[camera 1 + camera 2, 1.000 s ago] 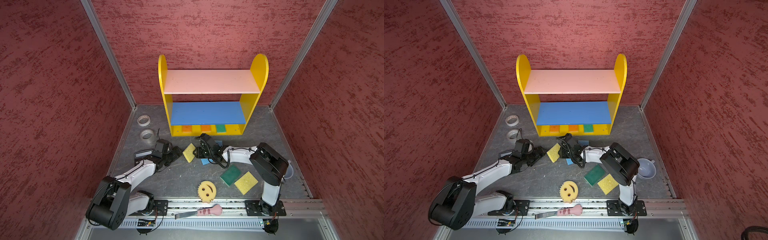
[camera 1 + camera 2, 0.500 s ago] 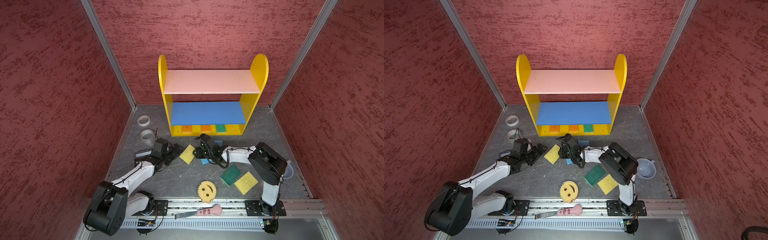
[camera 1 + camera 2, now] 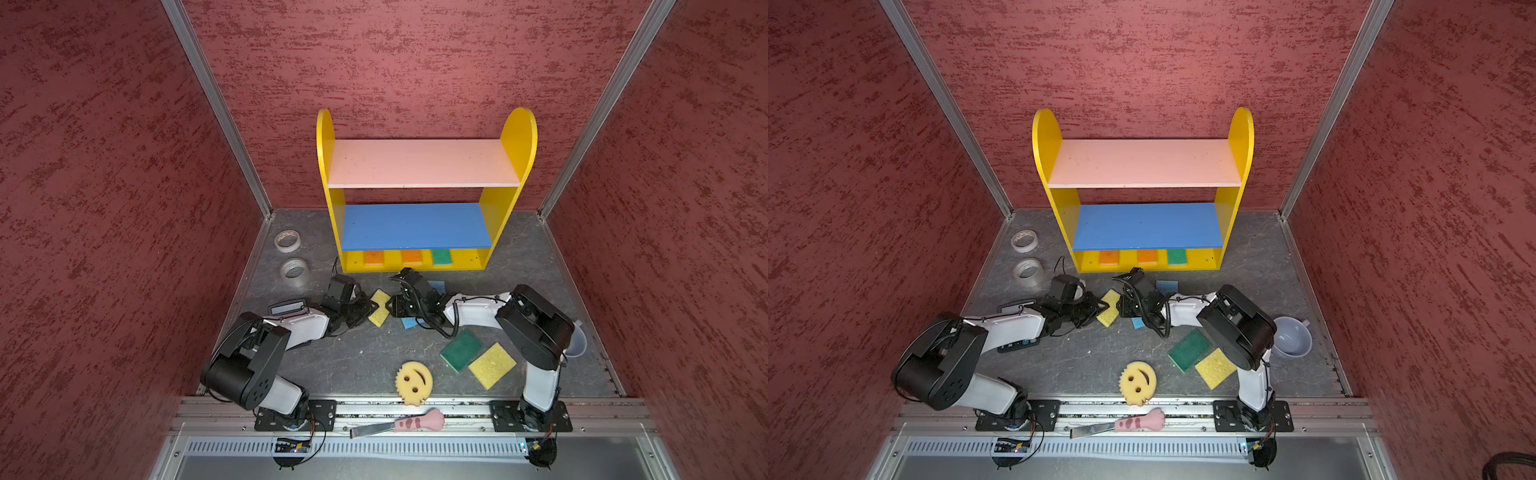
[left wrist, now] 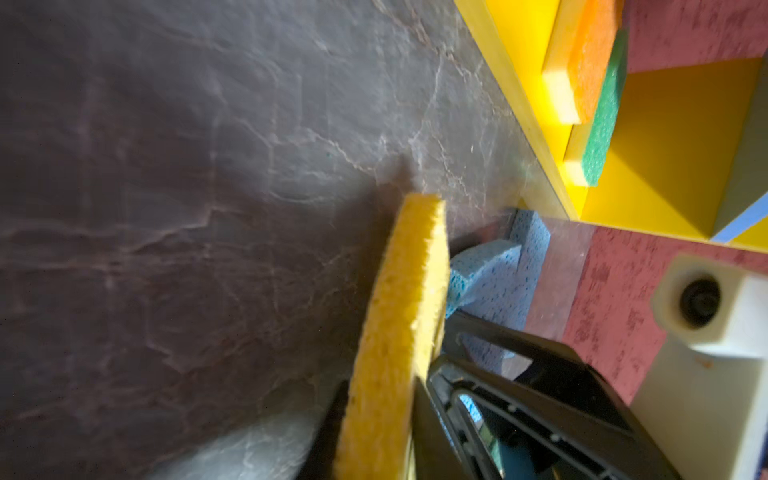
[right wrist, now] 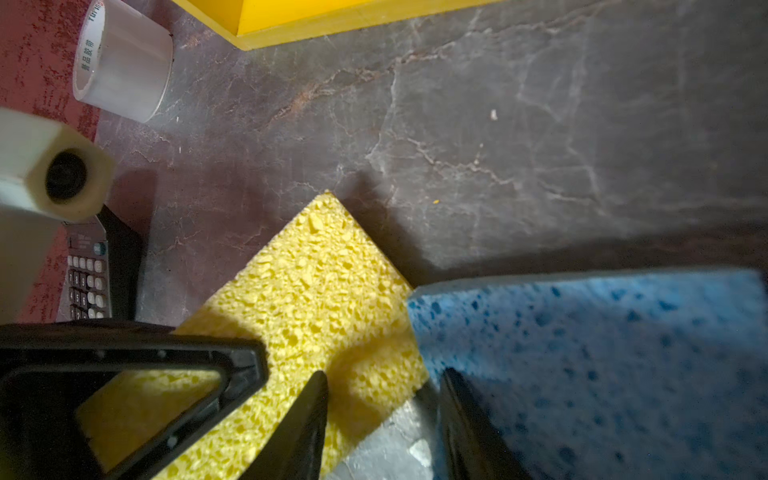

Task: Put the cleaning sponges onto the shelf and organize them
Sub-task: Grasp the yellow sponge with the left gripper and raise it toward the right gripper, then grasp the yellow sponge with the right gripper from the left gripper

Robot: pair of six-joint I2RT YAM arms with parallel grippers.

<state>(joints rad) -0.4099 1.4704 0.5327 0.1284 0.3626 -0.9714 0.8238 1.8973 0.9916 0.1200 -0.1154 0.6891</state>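
Three flat sponges point(image 3: 411, 257), two orange and one green, sit lined up on the yellow base of the small wooden shelf point(image 3: 326, 166) in both top views, so that row looks like the pattern to copy. Just in front, the left gripper point(image 3: 371, 307) and right gripper point(image 3: 392, 308) meet at a porous yellow rectangular sponge point(image 3: 379, 319). A top view also catches a pale mug point(image 3: 1292, 340) past the right arm. Left wrist view: the yellow one stands on edge, clamped in the left jaws, probably for lifting. Right wrist view shows its broad face, the right jaws parted and gripping nothing, and a blue sponge point(image 5: 582, 353) alongside.
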